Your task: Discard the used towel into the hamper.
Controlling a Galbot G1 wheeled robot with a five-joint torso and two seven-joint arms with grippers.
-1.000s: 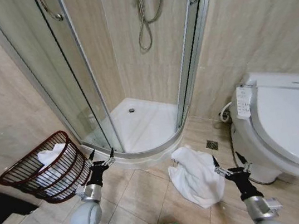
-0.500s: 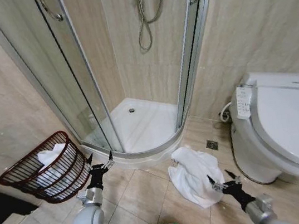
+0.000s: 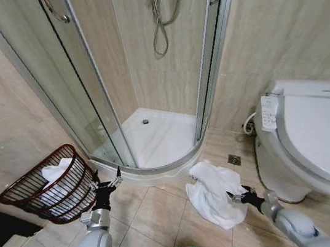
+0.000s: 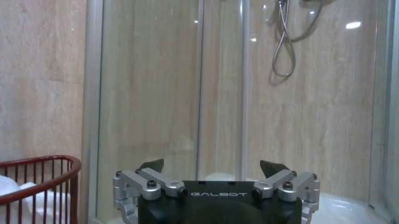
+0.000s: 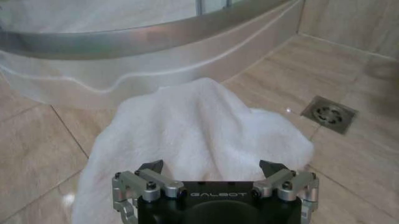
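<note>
A: What's on the left?

B: The hamper stands on the floor by the shower glass, white cloth already inside. The left tool hovers just beside its rim, fingers spread wide and empty, likely parked clear.

A: And the towel?

B: The used towel lies crumpled on the tiles between shower base and toilet. The right tool sits low over its edge, splayed wide, apparently lining up a pinch.
</note>
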